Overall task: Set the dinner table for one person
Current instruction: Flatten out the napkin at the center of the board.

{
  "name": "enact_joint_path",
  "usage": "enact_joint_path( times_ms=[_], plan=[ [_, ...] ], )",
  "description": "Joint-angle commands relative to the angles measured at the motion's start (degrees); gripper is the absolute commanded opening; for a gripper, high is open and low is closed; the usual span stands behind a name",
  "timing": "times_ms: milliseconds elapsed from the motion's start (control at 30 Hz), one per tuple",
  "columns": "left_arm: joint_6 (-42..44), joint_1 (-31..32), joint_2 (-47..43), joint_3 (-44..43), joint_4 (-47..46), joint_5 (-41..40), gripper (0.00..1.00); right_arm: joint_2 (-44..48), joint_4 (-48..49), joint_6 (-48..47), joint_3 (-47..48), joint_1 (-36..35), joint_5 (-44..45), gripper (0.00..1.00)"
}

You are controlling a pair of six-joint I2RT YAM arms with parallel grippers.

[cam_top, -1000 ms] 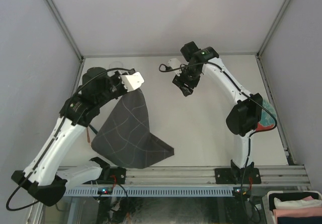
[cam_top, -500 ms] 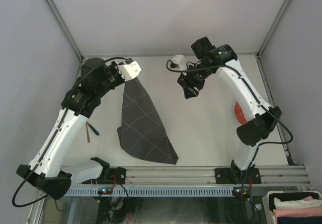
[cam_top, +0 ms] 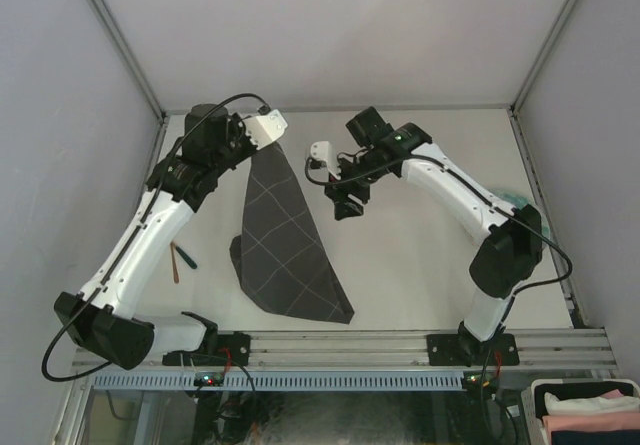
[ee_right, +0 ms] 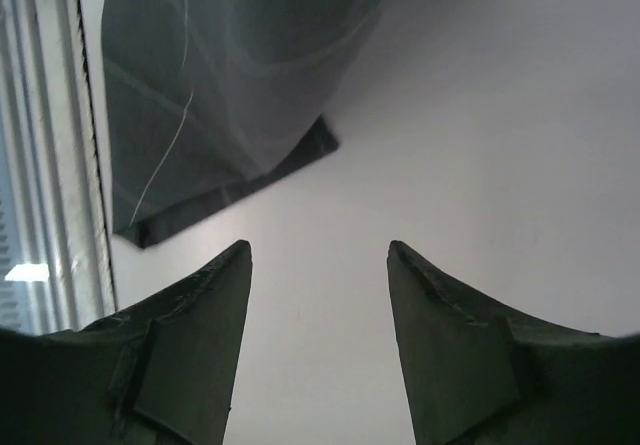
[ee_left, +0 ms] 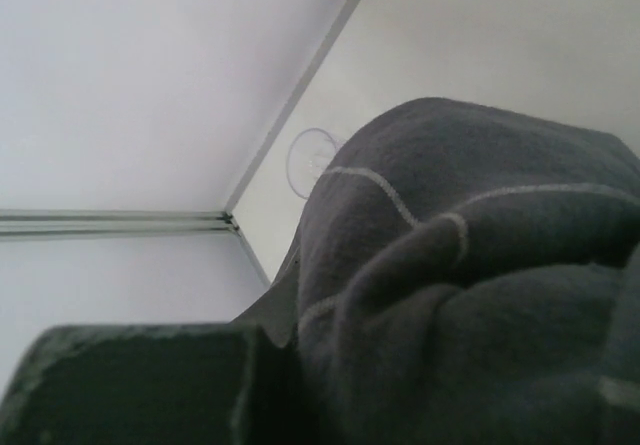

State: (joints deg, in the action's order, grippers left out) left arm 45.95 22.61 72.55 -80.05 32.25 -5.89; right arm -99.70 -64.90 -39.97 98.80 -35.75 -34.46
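The dinner table [cam_top: 420,265] is a plain off-white top. A dark grey checked cloth [cam_top: 285,245] hangs from my left gripper [cam_top: 258,152], which is shut on its upper corner at the back left. The cloth's lower part lies on the table and reaches toward the front rail. In the left wrist view the bunched cloth [ee_left: 480,285] fills the frame beside one dark finger [ee_left: 130,385]. My right gripper [cam_top: 345,203] hovers open just right of the cloth's upper half. Between its empty fingertips [ee_right: 318,255] I see bare table, with the cloth's hem [ee_right: 220,115] ahead.
A clear glass [ee_left: 312,160] stands near the back left corner. Slim utensils [cam_top: 180,260] lie left of the cloth. A teal sliver [cam_top: 508,197] shows behind the right arm. A grey metal rail [cam_top: 350,345] edges the front, and a bin of folded cloths [cam_top: 585,410] sits at the lower right.
My left gripper has carried the cloth's corner back and right, drawing it into a narrower drape. My right gripper has swung left and down toward the cloth's right edge.
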Motion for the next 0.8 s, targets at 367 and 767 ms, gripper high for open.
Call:
enact_joint_path(
  times_ms=[367, 767],
  plan=[
    [-6.5, -0.4, 0.0, -7.6, 2.1, -2.4, 0.00, -11.5, 23.6, 8.4, 8.6, -7.3, -8.4, 0.61],
    [-5.0, -1.5, -2.6, 4.0, -3.5, -3.3, 0.00, -4.8, 8.8, 0.4, 8.7, -1.8, -7.0, 0.61]
  ],
)
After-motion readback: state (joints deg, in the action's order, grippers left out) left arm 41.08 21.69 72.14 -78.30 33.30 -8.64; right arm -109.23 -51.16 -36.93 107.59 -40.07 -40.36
